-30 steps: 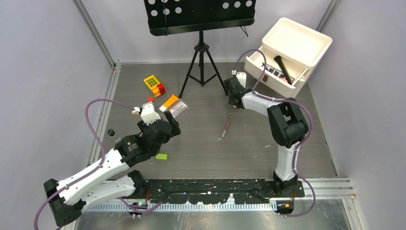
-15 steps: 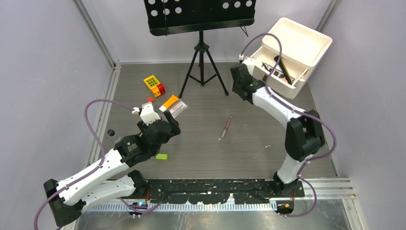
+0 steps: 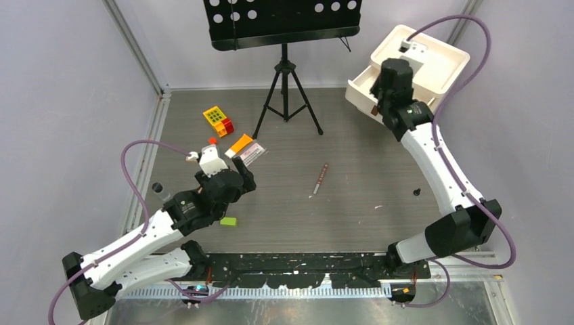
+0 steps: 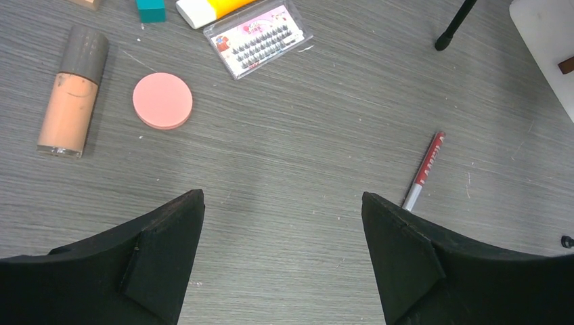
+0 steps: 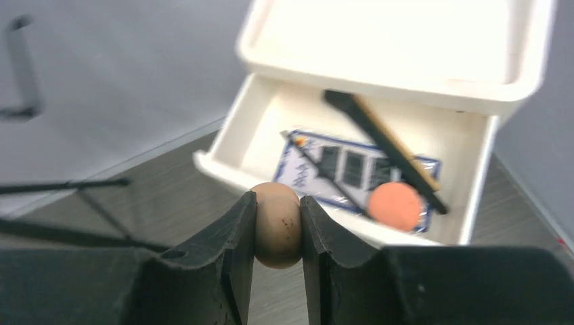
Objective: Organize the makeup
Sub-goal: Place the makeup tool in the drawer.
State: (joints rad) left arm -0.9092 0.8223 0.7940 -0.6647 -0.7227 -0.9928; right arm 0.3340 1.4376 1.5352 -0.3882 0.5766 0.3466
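Observation:
My right gripper (image 5: 277, 211) is shut on a tan egg-shaped makeup sponge (image 5: 277, 227), held in the air just in front of the open drawer (image 5: 237, 145) of the white box (image 3: 421, 62). Inside the drawer lie a palette with dark squares (image 5: 342, 168), a black brush (image 5: 382, 141) and an orange round compact (image 5: 396, 205). My left gripper (image 4: 283, 203) hangs open over bare floor. Ahead of it lie a tan bottle (image 4: 71, 98), a pink round compact (image 4: 162, 101), a lash palette (image 4: 259, 38) and a red pencil (image 4: 425, 169).
A music stand's tripod (image 3: 285, 88) stands at the back centre. Toy blocks lie about: yellow and red (image 3: 216, 120), green (image 3: 229, 221), teal (image 4: 150, 9). A small black cap (image 3: 157, 187) sits at the left and a small black bit (image 3: 417, 192) at the right. Grey walls close in both sides.
My right arm has swung from the floor near the tripod up and right to the open drawer, carrying the sponge. The left arm has not moved.

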